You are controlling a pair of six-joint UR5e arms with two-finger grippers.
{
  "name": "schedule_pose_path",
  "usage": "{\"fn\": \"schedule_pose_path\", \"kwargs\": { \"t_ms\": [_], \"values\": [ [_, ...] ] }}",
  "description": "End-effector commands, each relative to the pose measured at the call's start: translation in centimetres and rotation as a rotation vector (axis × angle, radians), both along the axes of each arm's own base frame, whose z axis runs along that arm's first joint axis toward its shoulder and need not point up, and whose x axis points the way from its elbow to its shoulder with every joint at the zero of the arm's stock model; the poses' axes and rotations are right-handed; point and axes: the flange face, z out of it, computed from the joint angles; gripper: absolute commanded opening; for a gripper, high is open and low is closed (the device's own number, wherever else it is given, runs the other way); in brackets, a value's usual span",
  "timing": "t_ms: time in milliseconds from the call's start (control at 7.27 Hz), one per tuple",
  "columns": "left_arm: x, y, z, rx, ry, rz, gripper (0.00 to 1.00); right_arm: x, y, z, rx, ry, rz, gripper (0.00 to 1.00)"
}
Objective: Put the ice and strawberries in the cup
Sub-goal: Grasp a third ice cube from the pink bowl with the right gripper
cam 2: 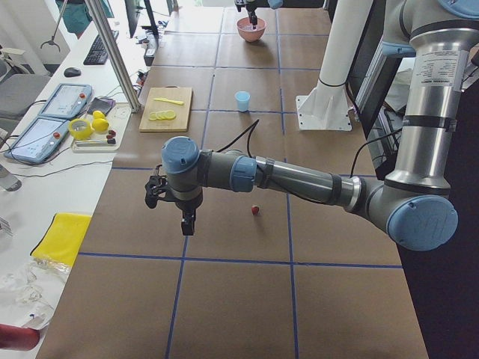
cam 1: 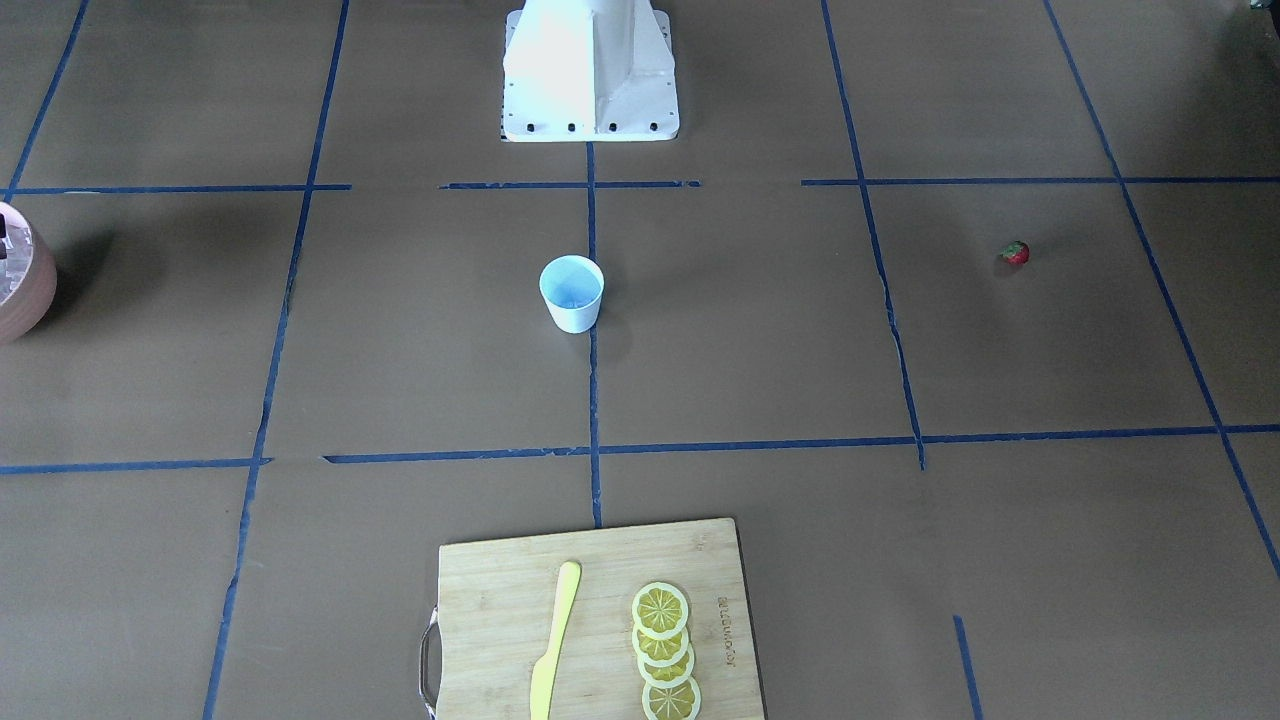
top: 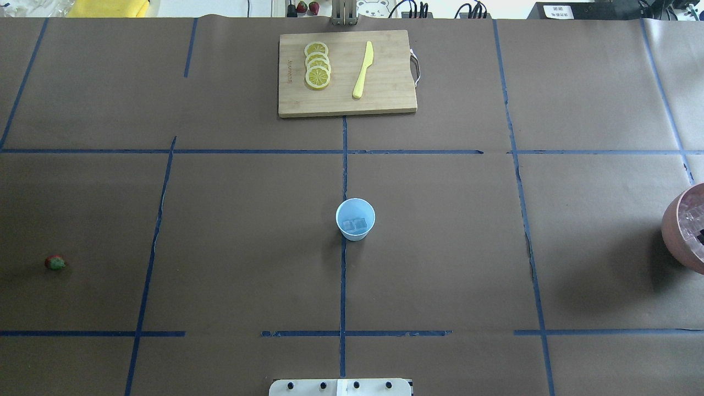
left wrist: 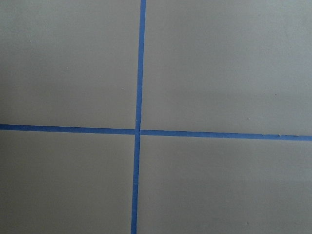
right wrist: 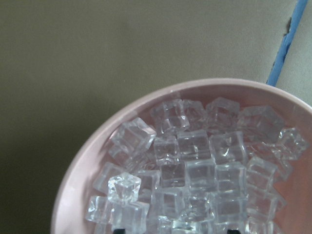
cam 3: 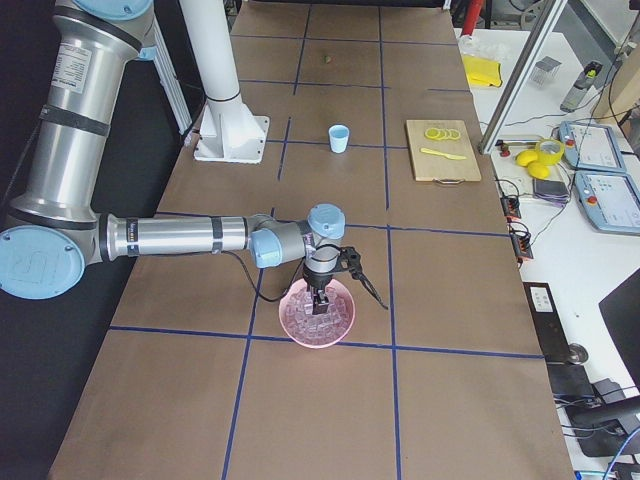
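The pale-blue cup (top: 355, 219) stands upright at the table's centre with two ice cubes (top: 355, 224) in it. More ice (right wrist: 195, 161) fills the pink bowl (right wrist: 87, 161) at the robot's right end of the table. My right gripper (right wrist: 176, 230) hangs just above that ice, open, with only its two dark fingertips (right wrist: 119, 229) at the bottom edge of the wrist view. The strawberry (top: 55, 262) lies alone on the table at the left. My left gripper (cam 2: 187, 224) hovers above the table beside the strawberry (cam 2: 256, 210); I cannot tell whether it is open or shut.
A wooden cutting board (top: 385, 102) with lemon slices (top: 317, 71) and a yellow knife (top: 363, 70) lies at the far middle edge. The robot's white base (cam 1: 590, 70) stands behind the cup. A side desk with tablets (cam 2: 45, 120) runs along the operators' side.
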Motion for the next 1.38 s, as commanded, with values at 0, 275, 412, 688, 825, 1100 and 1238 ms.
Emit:
{"fn": "schedule_pose_path", "kwargs": {
  "t_ms": [0, 275, 412, 688, 825, 1100, 1238],
  "values": [
    [0.0, 0.0, -0.1, 0.002, 0.0, 0.0, 1.0, 0.0, 0.3, 1.1, -0.005, 0.007, -0.022, 0.74],
    [0.0, 0.0, 0.0, 0.0, 0.0, 0.0, 1.0, 0.0, 0.4, 2.4, -0.013, 0.013, -0.045, 0.74],
    [0.1, 0.0, -0.1, 0.002, 0.0, 0.002, 1.0, 0.0, 0.5, 2.5, -0.007, 0.013, -0.057, 0.74],
    [0.0, 0.0, -0.1, 0.002, 0.0, 0.0, 1.0, 0.0, 0.5, 2.4, -0.007, 0.009, -0.058, 0.7],
    [0.0, 0.0, -0.1, 0.002, 0.0, 0.0, 1.0, 0.0, 0.5, 2.4, -0.007, 0.009, -0.058, 0.69],
    [0.1, -0.1, -0.1, 0.003, 0.0, 0.002, 1.0, 0.0, 0.5, 2.3, -0.005, 0.007, -0.06, 0.61],
    [0.1, 0.0, -0.1, 0.002, 0.0, 0.002, 1.0, 0.0, 0.5, 2.3, -0.004, 0.006, -0.06, 0.58]
  ]
}}
